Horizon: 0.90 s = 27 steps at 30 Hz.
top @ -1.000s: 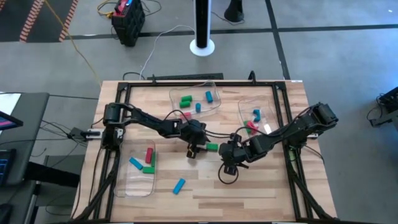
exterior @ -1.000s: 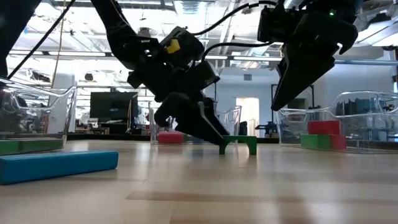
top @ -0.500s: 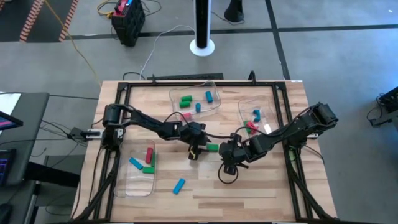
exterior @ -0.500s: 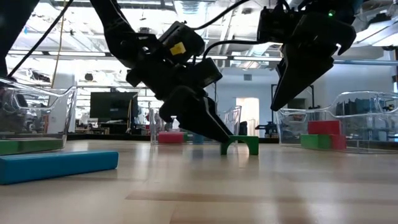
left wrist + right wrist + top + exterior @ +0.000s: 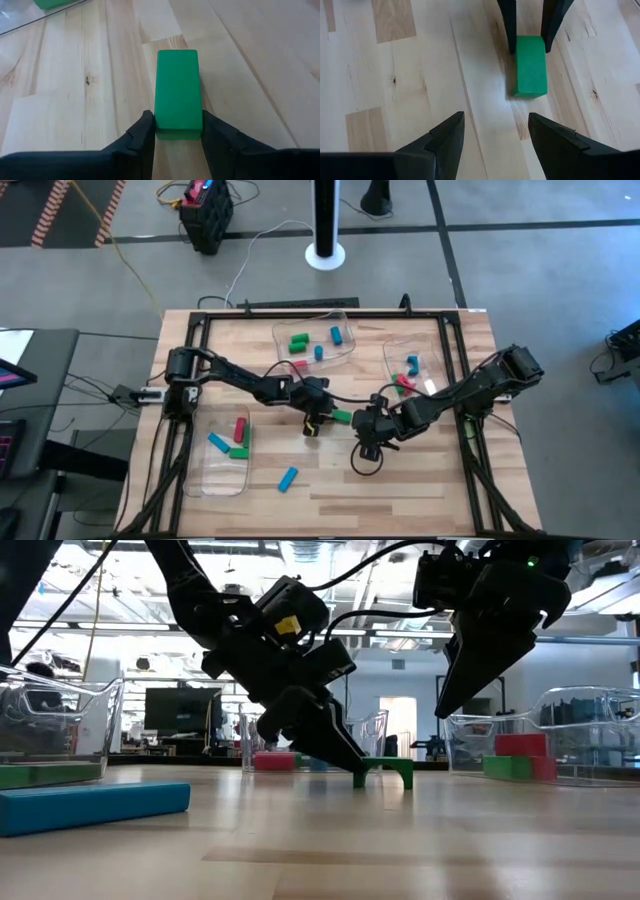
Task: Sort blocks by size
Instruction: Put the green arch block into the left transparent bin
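Where the high view begins at its left edge, a clear tray (image 5: 222,476) sits at about 8 o'clock on the counter (image 5: 330,490), holding red, blue and green blocks; a loose blue bar (image 5: 288,477) lies just right of it, at 6 o'clock. Left hand (image 5: 316,423), near counter centre: fingers (image 5: 141,137) flank the near end of the green block (image 5: 341,417), pressed close to its sides, block flat on the wood. Green block lies at 3 o'clock of that hand in the high view. Right hand (image 5: 366,455), at 5 o'clock of the block and apart from it: fingers spread wide, holding nothing, raised off the counter in the low view. Two more trays at 12 o'clock (image 5: 315,340) and 2 o'clock (image 5: 412,372) with further blocks.

Yellow label (image 5: 286,627) on the left arm; writing unreadable.

Low view shows the block (image 5: 384,771) as an arch with a gap beneath; the wrist views (image 5: 529,65) show only a plain rectangle. Both wrist views show fingers at the block's sides.
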{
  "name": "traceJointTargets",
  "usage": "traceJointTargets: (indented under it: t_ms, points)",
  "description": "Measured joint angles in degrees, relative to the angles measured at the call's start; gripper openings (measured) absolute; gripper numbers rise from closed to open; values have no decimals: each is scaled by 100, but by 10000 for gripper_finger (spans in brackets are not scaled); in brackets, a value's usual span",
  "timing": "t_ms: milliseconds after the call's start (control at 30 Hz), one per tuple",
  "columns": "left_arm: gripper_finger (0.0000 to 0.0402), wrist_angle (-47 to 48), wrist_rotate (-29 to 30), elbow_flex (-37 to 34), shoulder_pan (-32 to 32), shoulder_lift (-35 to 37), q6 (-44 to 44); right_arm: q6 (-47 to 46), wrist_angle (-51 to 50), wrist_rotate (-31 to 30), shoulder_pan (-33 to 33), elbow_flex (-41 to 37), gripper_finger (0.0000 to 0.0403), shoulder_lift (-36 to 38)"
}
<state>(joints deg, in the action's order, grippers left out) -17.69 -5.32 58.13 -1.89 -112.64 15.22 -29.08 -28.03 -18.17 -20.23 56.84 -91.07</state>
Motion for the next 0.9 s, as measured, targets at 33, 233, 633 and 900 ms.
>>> traceJointTargets:
  t_ms: [33,233,633,900]
  points:
    - [123,0,0,0,0,0,0,0,0,0,-2,0,248,0]
    - [130,42,-2,0,0,34,45,4,-2,0,0,0,248,0]
    - [129,938,7,-2,0,1179,342,202,38,-525,-20,0,248,59]
    - [129,1648,199,-2,-2,2306,534,541,494,-1374,-245,5,248,669]
